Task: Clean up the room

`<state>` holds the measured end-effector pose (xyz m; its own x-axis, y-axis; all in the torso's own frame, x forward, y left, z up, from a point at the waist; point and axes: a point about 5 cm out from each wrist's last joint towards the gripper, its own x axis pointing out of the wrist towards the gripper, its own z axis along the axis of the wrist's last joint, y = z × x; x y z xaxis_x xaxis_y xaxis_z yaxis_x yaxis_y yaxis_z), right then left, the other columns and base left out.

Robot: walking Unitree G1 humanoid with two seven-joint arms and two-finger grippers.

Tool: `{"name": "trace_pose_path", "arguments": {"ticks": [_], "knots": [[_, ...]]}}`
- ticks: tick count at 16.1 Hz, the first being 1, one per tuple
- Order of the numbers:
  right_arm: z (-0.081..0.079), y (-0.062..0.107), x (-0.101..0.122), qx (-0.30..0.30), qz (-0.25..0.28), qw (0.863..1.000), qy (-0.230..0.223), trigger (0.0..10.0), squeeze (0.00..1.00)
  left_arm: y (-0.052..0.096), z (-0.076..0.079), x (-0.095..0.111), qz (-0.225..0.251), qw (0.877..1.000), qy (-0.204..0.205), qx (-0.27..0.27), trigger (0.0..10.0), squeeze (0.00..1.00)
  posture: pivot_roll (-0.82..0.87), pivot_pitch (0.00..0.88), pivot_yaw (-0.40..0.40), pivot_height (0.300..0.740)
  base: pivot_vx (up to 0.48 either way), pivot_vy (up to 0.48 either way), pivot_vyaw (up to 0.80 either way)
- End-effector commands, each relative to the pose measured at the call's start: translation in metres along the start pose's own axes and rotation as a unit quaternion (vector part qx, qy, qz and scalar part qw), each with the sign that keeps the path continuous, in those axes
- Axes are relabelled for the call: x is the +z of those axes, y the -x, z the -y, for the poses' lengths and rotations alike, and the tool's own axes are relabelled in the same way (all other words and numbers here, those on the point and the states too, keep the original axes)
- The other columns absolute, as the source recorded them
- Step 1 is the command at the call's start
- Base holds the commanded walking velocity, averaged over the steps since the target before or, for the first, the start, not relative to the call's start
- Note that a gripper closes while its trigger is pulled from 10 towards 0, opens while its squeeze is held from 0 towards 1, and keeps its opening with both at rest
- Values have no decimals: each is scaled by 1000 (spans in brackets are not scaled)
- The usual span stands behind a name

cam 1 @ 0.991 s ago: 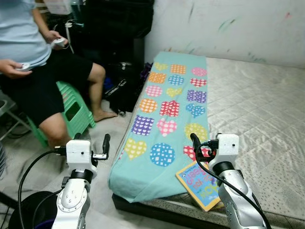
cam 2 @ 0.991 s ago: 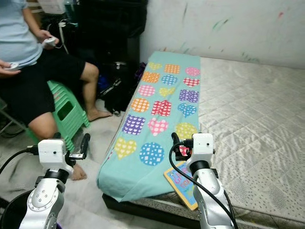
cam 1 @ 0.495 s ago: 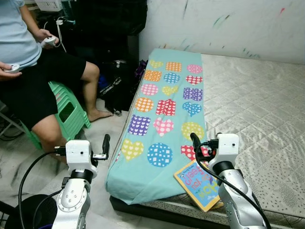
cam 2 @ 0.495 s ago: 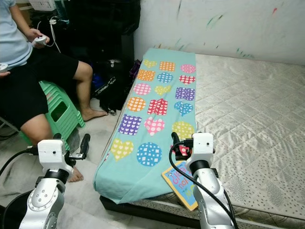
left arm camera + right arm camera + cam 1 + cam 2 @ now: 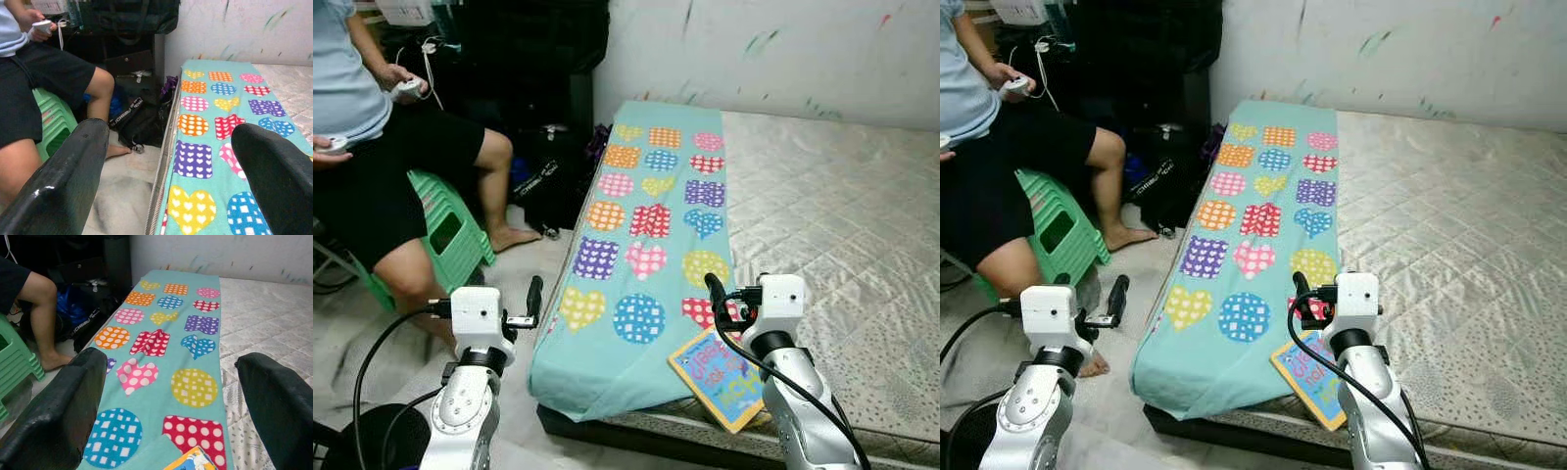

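A teal blanket (image 5: 646, 225) printed with coloured hearts and dotted shapes lies along the left edge of a bare quilted mattress (image 5: 842, 215). It hangs over the near corner. A bright children's book (image 5: 720, 377) rests flat at the mattress's near edge, half on the blanket. My right gripper (image 5: 717, 299) hovers well above the book and the blanket's near end, open and holding nothing. In the right wrist view the book's corner (image 5: 193, 461) peeks in below the fingers. My left gripper (image 5: 534, 296) is open over the floor, left of the bed.
A person (image 5: 372, 147) sits on a green stool (image 5: 450, 230) at the left, holding controllers, with a bare foot on the floor near the bed. A black bag (image 5: 553, 186) lies between stool and mattress. A dark round bin (image 5: 372, 441) stands by my left arm.
The whole picture has shifted slightly as the camera moved, so the bed sits a little further left. Both grippers keep the same pose and stay open.
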<state>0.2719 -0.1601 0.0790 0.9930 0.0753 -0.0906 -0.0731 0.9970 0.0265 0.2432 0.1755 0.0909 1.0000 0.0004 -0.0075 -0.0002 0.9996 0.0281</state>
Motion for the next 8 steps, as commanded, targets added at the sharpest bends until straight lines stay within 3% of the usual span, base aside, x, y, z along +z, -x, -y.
{"name": "trace_pose_path", "arguments": {"ticks": [1, 8], "knots": [[3, 0, 1, -4, -1, 1000, 1, 10000, 0, 1, 0, 2, -1, 1000, -7, -1, 10000, 0, -135, 0, 4, 740, 0, 0, -800], [3, -2, 1, 0, 2, 1000, 2, 10000, 0, 0, -3, 0, -3, 1000, 13, 8, 10000, 0, -129, 0, -1, 740, 0, 36, -766]]}}
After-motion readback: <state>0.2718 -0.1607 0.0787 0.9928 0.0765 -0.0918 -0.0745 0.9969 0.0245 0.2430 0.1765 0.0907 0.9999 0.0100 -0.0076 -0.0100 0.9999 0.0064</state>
